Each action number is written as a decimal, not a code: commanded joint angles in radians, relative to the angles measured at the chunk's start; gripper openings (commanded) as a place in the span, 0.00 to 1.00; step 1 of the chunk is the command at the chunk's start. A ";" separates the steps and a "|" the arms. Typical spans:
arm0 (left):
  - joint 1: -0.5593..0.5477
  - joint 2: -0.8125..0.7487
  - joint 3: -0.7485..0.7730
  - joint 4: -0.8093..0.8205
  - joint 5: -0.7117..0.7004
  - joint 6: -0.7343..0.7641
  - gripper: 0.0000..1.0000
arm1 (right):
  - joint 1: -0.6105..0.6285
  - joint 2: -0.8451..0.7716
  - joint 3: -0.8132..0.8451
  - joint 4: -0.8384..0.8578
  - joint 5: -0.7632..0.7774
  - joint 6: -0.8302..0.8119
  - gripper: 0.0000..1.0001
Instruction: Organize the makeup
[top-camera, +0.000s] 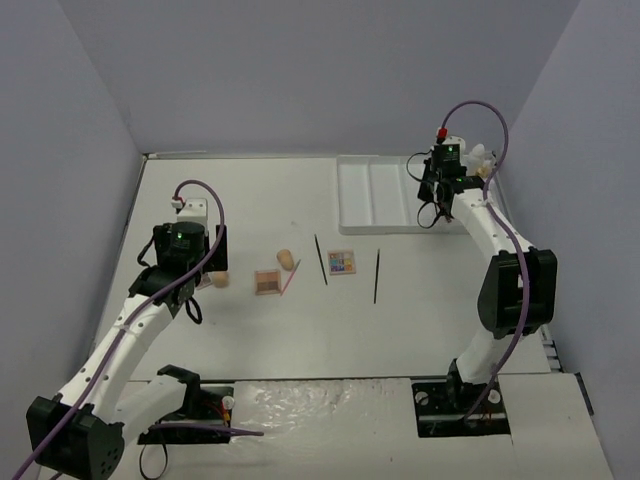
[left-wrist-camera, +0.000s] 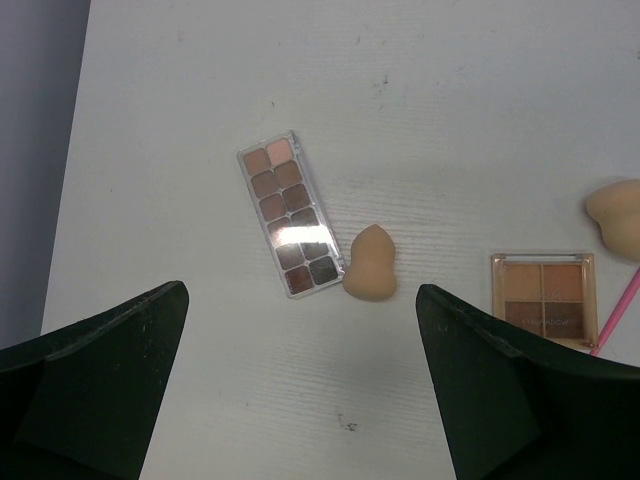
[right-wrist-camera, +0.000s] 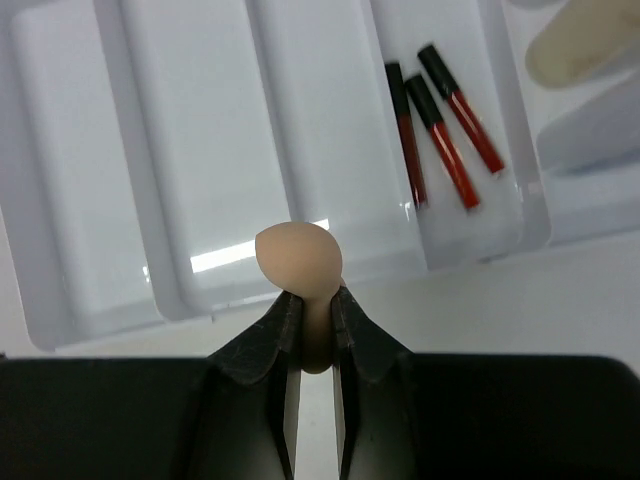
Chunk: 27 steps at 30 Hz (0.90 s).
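My right gripper (right-wrist-camera: 312, 295) is shut on a peach egg-shaped sponge (right-wrist-camera: 298, 255), held over the near rim of the white divided tray (right-wrist-camera: 200, 130). Three red-black lipstick tubes (right-wrist-camera: 440, 125) lie in a narrow tray compartment. My left gripper (left-wrist-camera: 300, 290) hangs open over the table with nothing between its fingers. Just ahead of it lie a long eyeshadow palette (left-wrist-camera: 290, 222) and a second sponge (left-wrist-camera: 370, 265). To the right are a square palette (left-wrist-camera: 543, 290), a pink pencil (left-wrist-camera: 615, 320) and another sponge (left-wrist-camera: 615, 215).
In the top view two black pencils (top-camera: 321, 260) (top-camera: 377, 276) and a colourful square palette (top-camera: 341, 262) lie mid-table, in front of the tray (top-camera: 385, 195). Pale bottles (right-wrist-camera: 585, 45) lie at the tray's right end. Grey walls close the table in on three sides.
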 joint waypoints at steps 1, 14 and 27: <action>-0.005 -0.017 0.017 0.051 -0.028 0.018 0.97 | -0.014 0.168 0.220 0.019 0.002 -0.066 0.00; -0.006 -0.021 0.009 0.048 -0.032 0.020 0.97 | -0.064 0.488 0.486 0.155 -0.003 -0.088 0.00; -0.005 0.003 0.010 0.046 -0.035 0.024 0.97 | -0.080 0.645 0.582 0.200 -0.074 -0.150 0.32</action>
